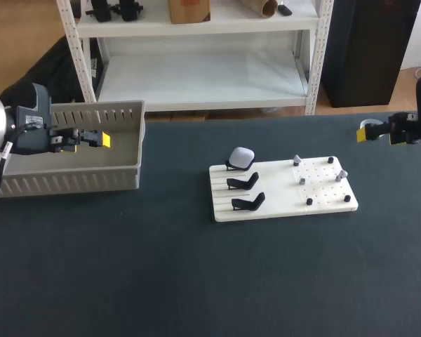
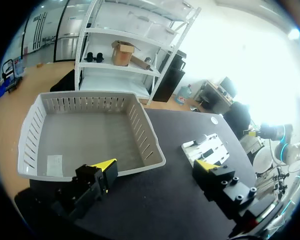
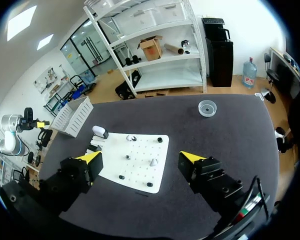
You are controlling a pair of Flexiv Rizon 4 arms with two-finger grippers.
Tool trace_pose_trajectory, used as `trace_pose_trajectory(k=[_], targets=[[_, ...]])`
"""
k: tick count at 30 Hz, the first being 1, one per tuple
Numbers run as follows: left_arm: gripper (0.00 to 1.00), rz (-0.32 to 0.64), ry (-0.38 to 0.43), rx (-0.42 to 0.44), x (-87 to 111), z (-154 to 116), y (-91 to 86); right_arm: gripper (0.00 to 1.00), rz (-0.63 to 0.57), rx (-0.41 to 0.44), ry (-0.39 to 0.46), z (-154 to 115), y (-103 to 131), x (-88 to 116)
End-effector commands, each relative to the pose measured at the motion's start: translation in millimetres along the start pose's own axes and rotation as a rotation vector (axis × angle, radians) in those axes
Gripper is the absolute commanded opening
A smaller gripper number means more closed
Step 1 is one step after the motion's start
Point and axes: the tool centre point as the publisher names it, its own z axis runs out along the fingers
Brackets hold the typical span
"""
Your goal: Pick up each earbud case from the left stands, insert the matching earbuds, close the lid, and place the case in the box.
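A white board [image 1: 323, 207] lies mid-table with three black stands on its left part. The farthest stand holds a white earbud case [image 1: 241, 156]; the two nearer stands [image 1: 243, 182] are bare. Small grey earbuds [image 1: 302, 180] sit on pegs on the board's right part. My left gripper [image 1: 102, 139] hangs open above the white slatted box [image 1: 70, 184], holding nothing. My right gripper [image 1: 370, 132] hovers open past the board's far right corner. The right wrist view shows the case [image 3: 100, 132] and board [image 3: 155, 180] ahead of the right gripper [image 3: 140, 160].
In the left wrist view the box [image 2: 149, 145] lies ahead of the left gripper [image 2: 157, 167], its floor bare but for a small label, with the board [image 2: 207, 147] off to one side. A small clear dish [image 3: 207, 107] rests on the dark mat beyond the board.
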Motion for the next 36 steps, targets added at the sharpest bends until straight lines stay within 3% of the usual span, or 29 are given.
trace_pose_trajectory(k=[1, 13, 17, 18, 20, 22, 23, 36], targets=[[1.00, -0.001, 0.006, -0.006, -1.4, 0, -1.1, 1.00, 0.000, 0.000, 0.000, 0, 0, 0], [1.00, -0.001, 0.006, -0.006, -1.4, 0, -1.1, 1.00, 0.000, 0.000, 0.000, 0, 0, 0], [1.00, 0.238, -0.165, 0.133, -10.3, -2, -11.3, 1.00, 0.000, 0.000, 0.000, 0, 0, 0], [1.00, 0.307, -0.193, 0.190, -12.5, -2, -14.3, 1.00, 0.000, 0.000, 0.000, 0, 0, 0], [1.00, 0.487, -0.328, 0.338, -14.6, -6, -24.6, 1.00, 0.000, 0.000, 0.000, 0, 0, 0], [1.00, 0.629, -0.331, 0.503, -16.9, -8, -33.8, 1.00, 0.000, 0.000, 0.000, 0, 0, 0], [1.00, 0.756, -0.301, 0.618, -15.2, -11, -41.7, 1.00, 0.000, 0.000, 0.000, 0, 0, 0], [1.00, 0.756, -0.301, 0.618, -15.2, -11, -41.7, 1.00, 0.000, 0.000, 0.000, 0, 0, 0]])
